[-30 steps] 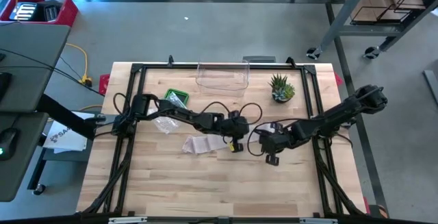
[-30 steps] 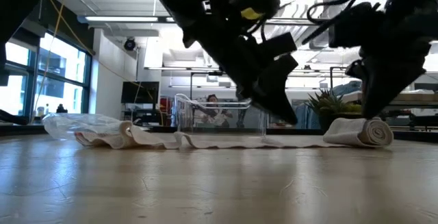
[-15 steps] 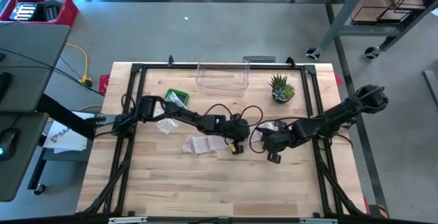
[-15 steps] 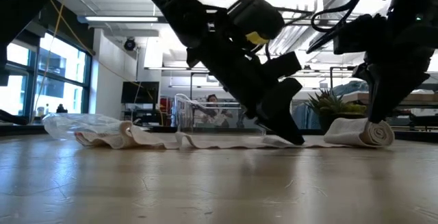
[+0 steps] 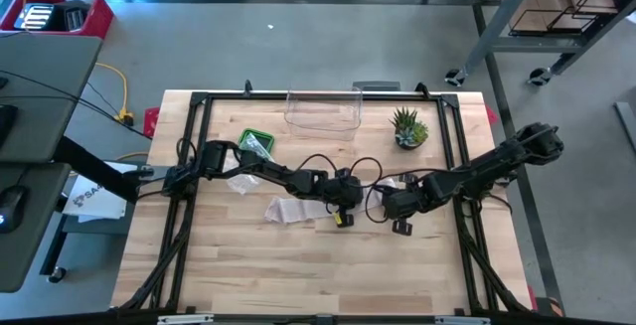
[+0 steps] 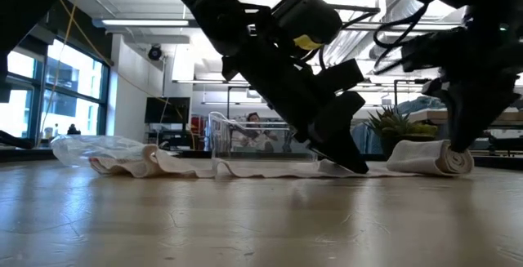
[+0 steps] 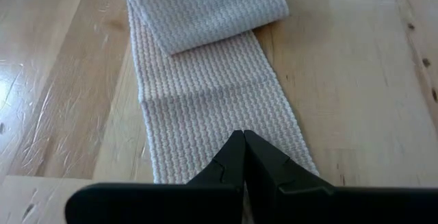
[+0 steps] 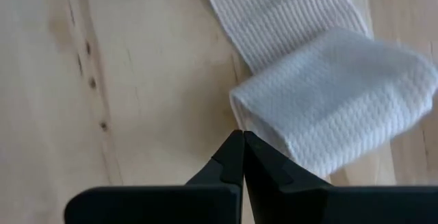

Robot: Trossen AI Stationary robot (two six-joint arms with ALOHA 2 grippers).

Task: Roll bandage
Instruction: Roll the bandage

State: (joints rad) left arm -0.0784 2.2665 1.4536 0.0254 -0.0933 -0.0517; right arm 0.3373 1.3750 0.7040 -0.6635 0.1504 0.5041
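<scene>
A white woven bandage lies across the middle of the table. Its flat strip is partly folded over at its far end, and its rolled end shows at the right in the low view. My left gripper is shut, its tip down on the strip. My right gripper is shut and points steeply down, its tip at the roll's edge. My left gripper presses its shut fingertips down on the middle of the flat strip, slanting down from the table's left side, along the strip. The strip lies flat on the wood there, one layer. My right gripper has its shut fingertips against the roll's bottom edge, coming from above. The roll rests on the table; whether the tips touch it, I cannot tell.
A clear plastic box stands at the far edge, a small potted plant to its right. A green packet and a crumpled clear bag lie at the left. The near half of the table is bare wood.
My left gripper has sunk and its shut tip has come down onto the flat strip. My right gripper has tipped a little steeper beside the roll, which has stayed about where it was.
</scene>
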